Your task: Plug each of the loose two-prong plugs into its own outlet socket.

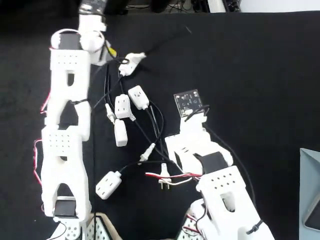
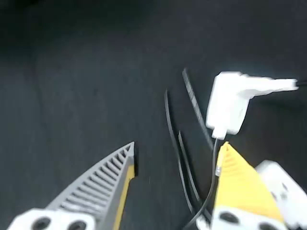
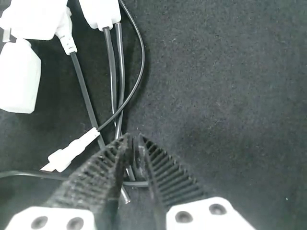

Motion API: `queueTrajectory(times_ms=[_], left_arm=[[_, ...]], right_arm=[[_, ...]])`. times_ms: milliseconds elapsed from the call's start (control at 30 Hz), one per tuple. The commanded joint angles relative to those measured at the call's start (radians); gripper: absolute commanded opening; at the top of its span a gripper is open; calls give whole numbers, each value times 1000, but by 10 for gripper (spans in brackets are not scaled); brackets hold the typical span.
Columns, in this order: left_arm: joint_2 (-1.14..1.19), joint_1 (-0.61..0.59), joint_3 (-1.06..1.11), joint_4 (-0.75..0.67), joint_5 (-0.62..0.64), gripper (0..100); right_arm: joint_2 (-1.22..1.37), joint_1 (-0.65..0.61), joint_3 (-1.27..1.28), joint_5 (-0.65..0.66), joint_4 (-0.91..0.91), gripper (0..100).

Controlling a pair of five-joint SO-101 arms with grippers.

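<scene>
My left gripper point(image 2: 175, 148) stands open at the far side of the table point(image 1: 109, 54), just short of a white angled plug point(image 2: 230, 108) point(image 1: 131, 62) on a black cord. Nothing lies between its fingers. My right gripper point(image 3: 134, 143) is shut and empty above the cables point(image 3: 130, 168) in the middle of the table. White outlet sockets point(image 1: 122, 106) point(image 1: 139, 96) point(image 1: 121, 132) lie between the arms; two of these sockets point(image 3: 26, 19) point(image 3: 17, 79) show ahead of my right gripper. A loose two-prong plug point(image 1: 163, 175) lies near the right arm's base, and another socket point(image 1: 108, 184) sits near the front.
Black cords point(image 1: 155, 125) cross the black table between the sockets. A small white two-prong plug point(image 3: 62, 155) point(image 1: 148, 150) lies beside my right fingers. A grey bin point(image 1: 310, 190) stands at the right edge. The table's far right is bare point(image 1: 260, 75).
</scene>
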Motion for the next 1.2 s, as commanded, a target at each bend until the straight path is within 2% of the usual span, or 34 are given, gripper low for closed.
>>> queueTrajectory(times_ms=[0, 100, 500, 600, 833, 900, 1033, 1167], left_arm=[[-11, -47, -170, 235, 38, 274], [-11, -47, -180, 322, 41, 274], [-43, -87, 1, 321, 25, 273], [-107, -74, 131, 321, -48, 273], [-381, -35, 567, 316, -120, 273], [-443, -21, 670, 308, -97, 274], [-480, 8, 837, 186, 66, 278], [-479, 12, 961, 54, 158, 278]], right_arm=[[-19, 15, -12, 2, -18, 15], [-19, 15, -12, 2, -18, 15], [-15, 15, -12, 2, -18, 15], [-15, 15, -12, 2, -18, 15], [-15, 15, -10, 2, -25, 15], [-15, 15, -10, 2, -25, 15], [-15, 15, -10, 2, -25, 15], [-15, 15, -7, 2, -25, 15]])
